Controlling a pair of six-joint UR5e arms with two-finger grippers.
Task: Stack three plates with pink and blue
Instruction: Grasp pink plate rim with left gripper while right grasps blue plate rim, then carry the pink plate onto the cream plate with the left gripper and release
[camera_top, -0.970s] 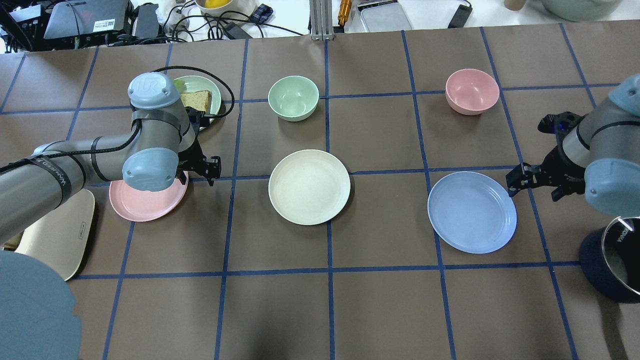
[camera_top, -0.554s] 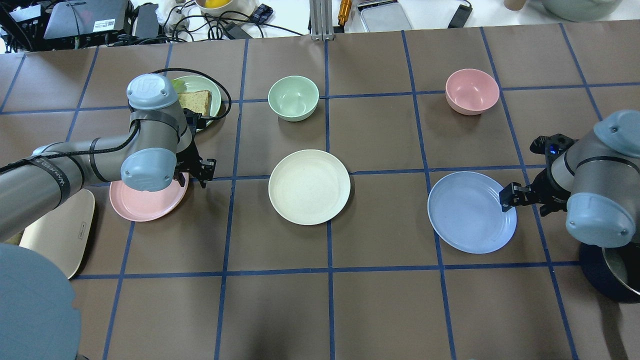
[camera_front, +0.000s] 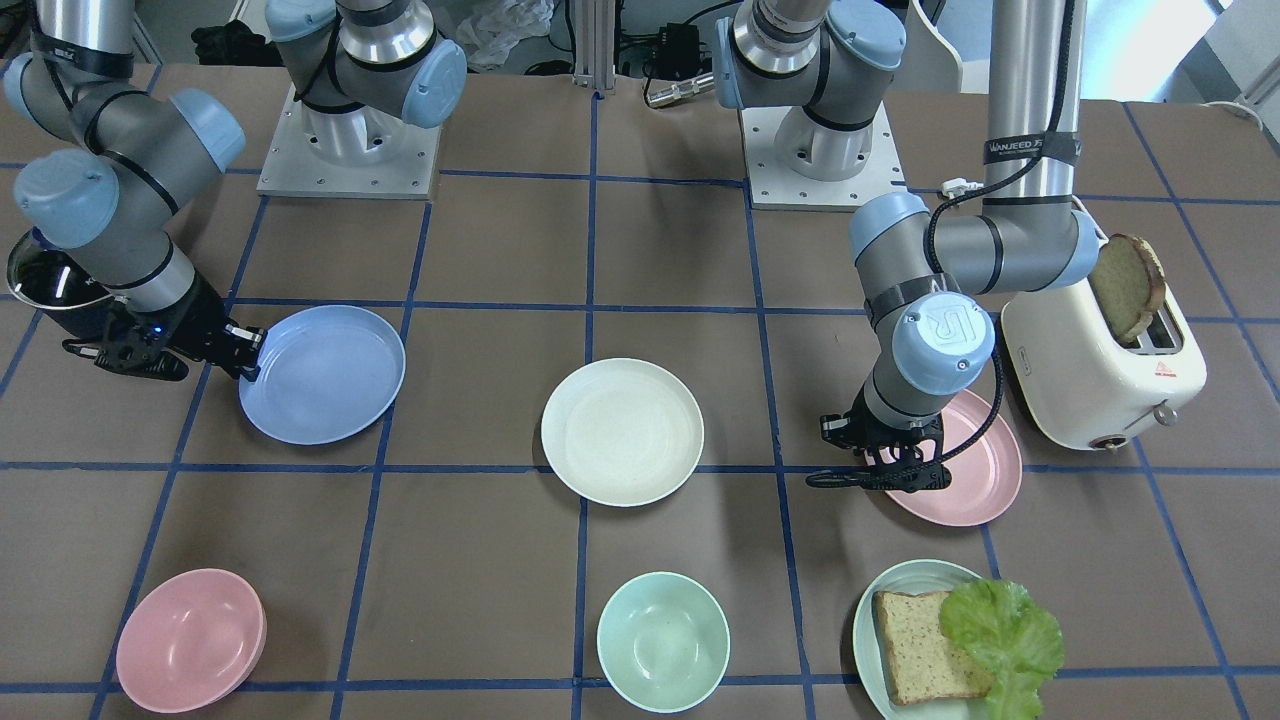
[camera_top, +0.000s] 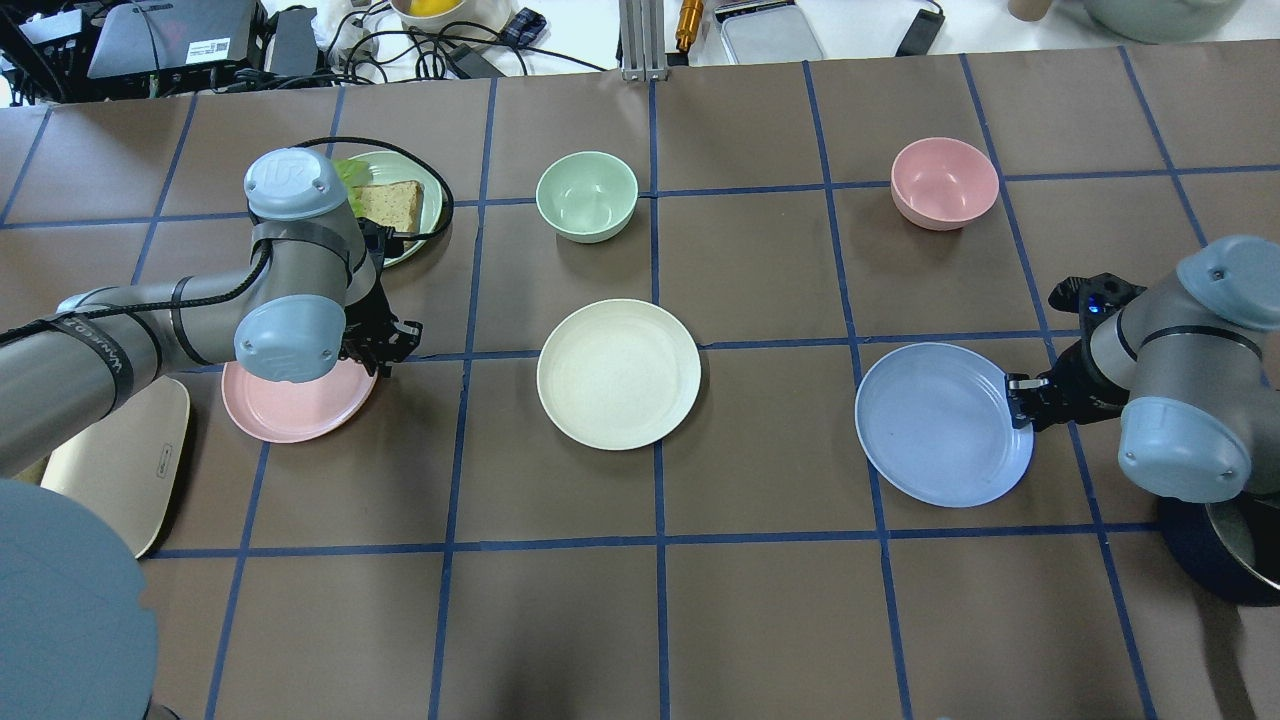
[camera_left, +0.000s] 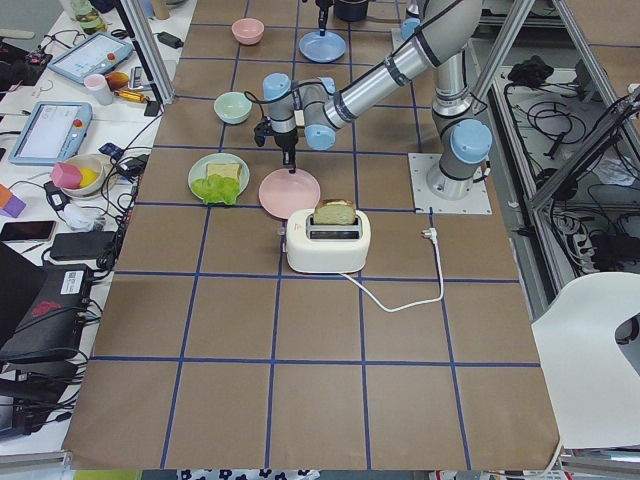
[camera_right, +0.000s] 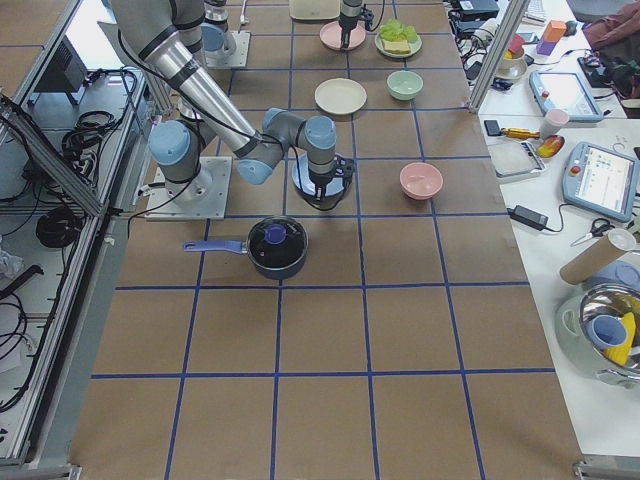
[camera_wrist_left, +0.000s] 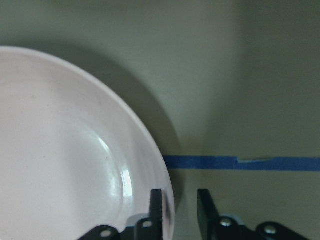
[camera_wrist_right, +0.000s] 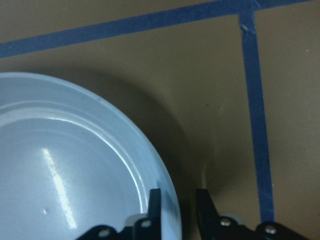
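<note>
The cream-white plate (camera_top: 618, 373) lies flat in the middle of the taped brown table (camera_top: 760, 600). The pink plate (camera_top: 290, 405) lies well apart on the robot's left and the light blue plate (camera_top: 940, 425) well apart on its right. All three lie singly, none stacked.

The left gripper (camera_wrist_left: 177, 197) is low at the pink plate's rim on the side facing the cream-white plate. Its jaws are apart and straddle the rim, one finger (camera_wrist_left: 156, 207) over the plate's inside and the other outside it, with a gap showing beside the rim. In the overhead view the left arm's wrist hides part of that plate.

The right gripper (camera_wrist_right: 176, 197) stands the same way at the light blue plate's outer edge. Its jaws are spread across the rim and not pressed on it.

A white toaster (camera_front: 1090, 380) holding a bread slice (camera_front: 1125, 285) stands just beside the pink plate. A pale green plate (camera_front: 862, 620) with bread and lettuce lies near it on the side away from the robot. A mint bowl (camera_top: 586, 195) sits beyond the cream-white plate, and a pink bowl (camera_top: 944, 182) beyond the blue one. A dark blue pot (camera_right: 277, 247) with a lid stands near the right arm.
</note>
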